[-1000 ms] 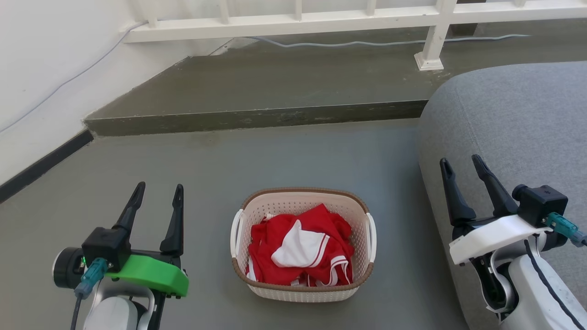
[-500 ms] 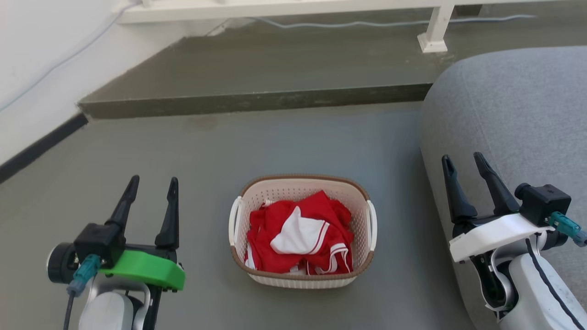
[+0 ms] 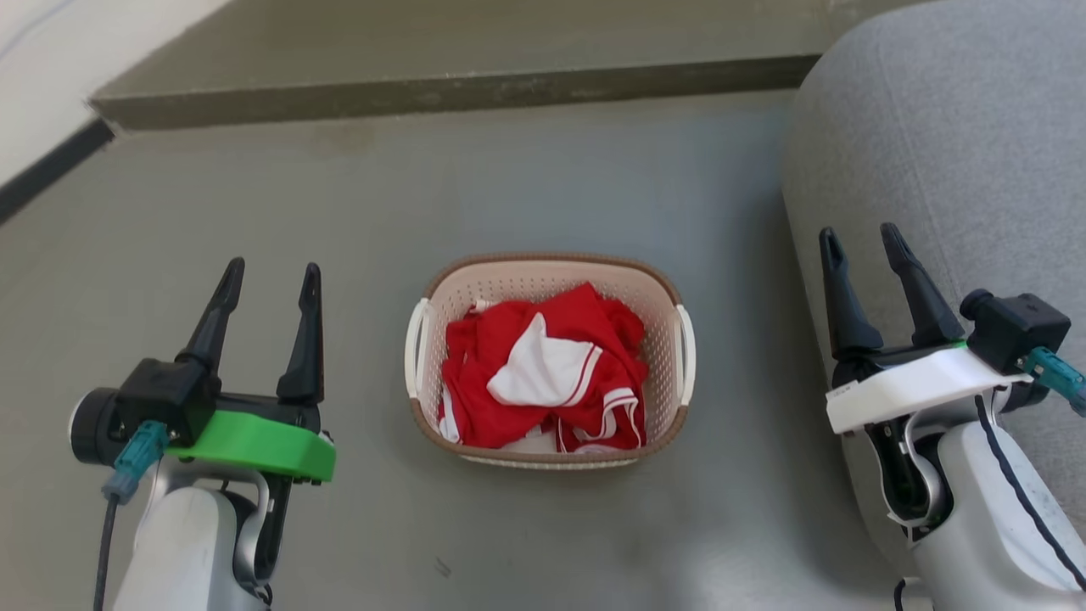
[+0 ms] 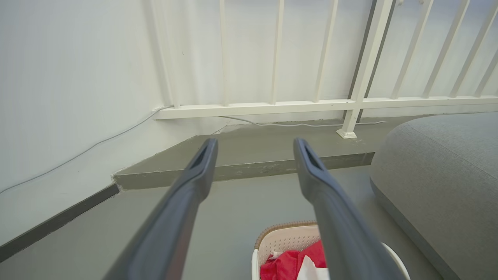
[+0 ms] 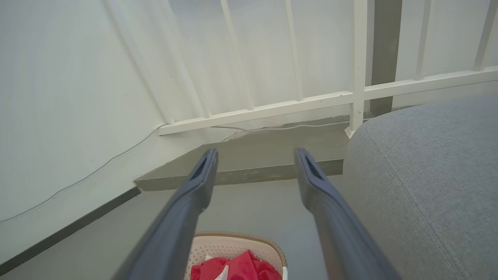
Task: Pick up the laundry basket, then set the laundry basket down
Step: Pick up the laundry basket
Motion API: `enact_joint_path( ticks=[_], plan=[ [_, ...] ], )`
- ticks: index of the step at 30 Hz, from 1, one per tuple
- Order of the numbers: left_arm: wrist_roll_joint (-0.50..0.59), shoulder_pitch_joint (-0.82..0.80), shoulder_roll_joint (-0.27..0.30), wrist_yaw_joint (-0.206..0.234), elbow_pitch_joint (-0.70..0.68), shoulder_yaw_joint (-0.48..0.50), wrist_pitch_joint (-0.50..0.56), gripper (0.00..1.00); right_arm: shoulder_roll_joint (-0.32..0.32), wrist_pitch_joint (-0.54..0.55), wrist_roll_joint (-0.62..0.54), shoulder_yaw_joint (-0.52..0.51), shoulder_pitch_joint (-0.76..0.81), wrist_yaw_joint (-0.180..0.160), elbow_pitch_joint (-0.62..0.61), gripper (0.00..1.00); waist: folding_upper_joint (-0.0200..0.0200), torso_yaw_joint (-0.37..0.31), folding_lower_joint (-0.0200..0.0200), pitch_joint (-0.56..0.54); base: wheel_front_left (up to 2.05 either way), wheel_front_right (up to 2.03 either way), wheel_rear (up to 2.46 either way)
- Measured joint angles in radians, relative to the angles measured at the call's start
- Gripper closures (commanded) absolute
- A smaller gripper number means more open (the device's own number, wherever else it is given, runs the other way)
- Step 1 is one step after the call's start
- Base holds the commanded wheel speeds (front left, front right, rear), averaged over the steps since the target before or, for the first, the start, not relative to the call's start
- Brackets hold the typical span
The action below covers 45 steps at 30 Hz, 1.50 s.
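Laundry basket (image 3: 551, 273) stands between left gripper (image 3: 271, 271) and right gripper (image 3: 859, 235), both spread apart and empty, its long axis running left-right.

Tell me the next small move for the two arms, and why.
The basket sits on the floor between the left end effector and the right end effector. Both are open, empty and apart from its white side handles. So probably lower both arms and bring them inward toward those handles.
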Motion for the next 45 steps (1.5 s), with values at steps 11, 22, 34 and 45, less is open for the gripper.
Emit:
enact_joint_path(
  ticks=[11, 22, 34, 45],
  plan=[
    [0.0, -0.094, 0.012, -0.008, 0.021, -0.005, 0.0, 0.0, 0.009, 0.0, -0.014, 0.0, -0.07, 0.006, 0.019, 0.0, 0.0, -0.014, 0.0001, 0.138, 0.0, 0.0, 0.0],
    [-0.023, -0.2, 0.032, -0.009, 0.109, -0.022, 0.0, 0.0, 0.032, -0.002, -0.014, 0.001, -0.169, 0.009, 0.11, 0.0, 0.0, -0.027, 0.0001, 0.276, 0.0, 0.0, 0.0],
    [-0.061, -0.324, 0.056, -0.01, 0.219, -0.077, 0.0, 0.0, 0.051, -0.004, -0.005, 0.014, -0.289, 0.015, 0.231, 0.0, 0.0, -0.037, 0.0001, 0.419, 0.0, 0.0, 0.0],
    [-0.119, -0.485, 0.074, -0.01, 0.364, -0.159, 0.0, 0.0, 0.06, -0.004, -0.004, 0.042, -0.448, 0.019, 0.375, 0.0, 0.0, -0.031, 0.0001, 0.562, 0.0, 0.0, 0.0]
  ],
)
